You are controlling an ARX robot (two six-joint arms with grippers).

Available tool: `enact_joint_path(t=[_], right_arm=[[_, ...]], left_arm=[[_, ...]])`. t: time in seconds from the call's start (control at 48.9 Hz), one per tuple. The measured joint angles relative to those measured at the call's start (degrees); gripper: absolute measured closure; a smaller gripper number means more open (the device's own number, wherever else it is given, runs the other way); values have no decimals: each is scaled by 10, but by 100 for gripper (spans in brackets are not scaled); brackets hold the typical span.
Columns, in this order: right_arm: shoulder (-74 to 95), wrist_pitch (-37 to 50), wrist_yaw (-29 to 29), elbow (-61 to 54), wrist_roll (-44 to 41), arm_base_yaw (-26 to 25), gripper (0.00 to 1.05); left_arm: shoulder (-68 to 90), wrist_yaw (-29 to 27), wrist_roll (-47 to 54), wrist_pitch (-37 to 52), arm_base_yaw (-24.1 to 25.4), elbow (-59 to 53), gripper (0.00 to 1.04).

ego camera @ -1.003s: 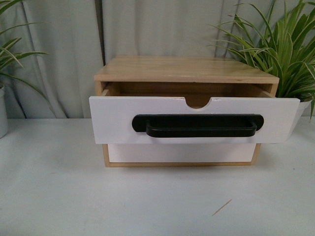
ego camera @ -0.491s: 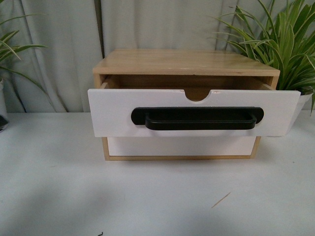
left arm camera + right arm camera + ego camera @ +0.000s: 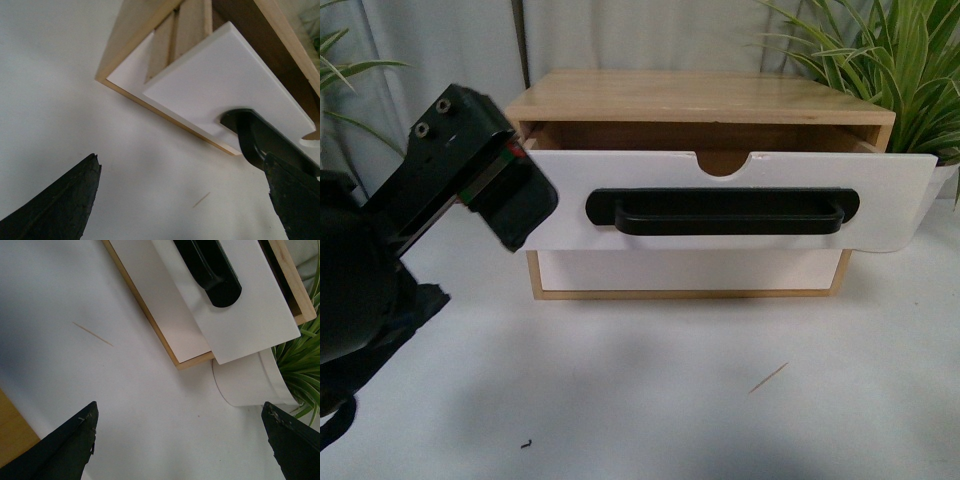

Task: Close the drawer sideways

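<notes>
The drawer [image 3: 720,165] has a white front, a long black bar handle [image 3: 720,210] and a notch in its top edge. It stands pulled out of the wooden cabinet [image 3: 700,95]. My left arm [image 3: 470,185] reaches in from the left, its black end by the drawer's left end. In the left wrist view the left gripper [image 3: 182,200] is open and empty above the table, one finger [image 3: 295,200] in front of the handle [image 3: 252,132]. In the right wrist view the right gripper [image 3: 180,440] is open and empty, short of the drawer's right end [image 3: 250,315]. The right gripper is out of the front view.
A plain white drawer front [image 3: 685,270] sits below the pulled-out drawer. A thin wooden stick [image 3: 768,377] lies on the white table [image 3: 650,400]. A plant in a white pot [image 3: 250,380] stands right of the cabinet. More leaves [image 3: 350,70] show at the far left.
My left arm has come into the front view from the left, up to the drawer's left end. The cabinet sits higher in the picture than before.
</notes>
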Motion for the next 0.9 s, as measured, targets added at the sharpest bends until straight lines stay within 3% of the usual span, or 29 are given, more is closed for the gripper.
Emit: enact_joint_path(t=[0.491, 0.9], right_arm=[[85, 54, 29, 45, 0, 31, 9], [156, 69, 55, 100, 1, 63, 9]], left_arm=[[54, 28, -6, 21, -36, 43, 6], [101, 53, -6, 27, -35, 85, 6]])
